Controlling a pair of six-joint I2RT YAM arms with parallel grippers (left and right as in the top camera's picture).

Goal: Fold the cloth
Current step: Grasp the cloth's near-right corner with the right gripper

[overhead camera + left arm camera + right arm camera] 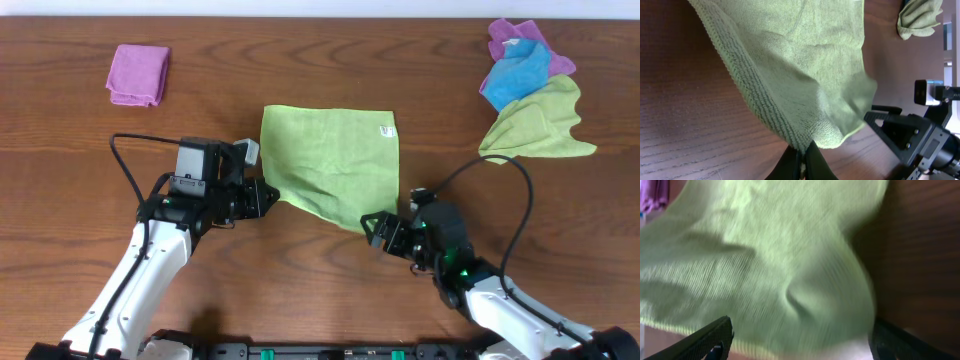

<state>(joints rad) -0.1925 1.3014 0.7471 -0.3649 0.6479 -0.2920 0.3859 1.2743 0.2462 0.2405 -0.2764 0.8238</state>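
Note:
A light green cloth (335,160) lies spread on the wooden table, with its near edge lifted and rumpled. My left gripper (262,195) is shut on the cloth's near left corner. In the left wrist view the closed fingers (802,156) pinch the cloth's (790,65) ribbed hem. My right gripper (372,228) is at the near right corner. In the right wrist view its fingers (800,345) stand wide apart, with the blurred cloth (765,265) lying between them. The right gripper also shows in the left wrist view (910,135).
A folded purple cloth (138,74) lies at the far left. A pile of purple, blue and green cloths (530,90) sits at the far right, and its green one shows in the left wrist view (920,17). Black cables trail from both arms.

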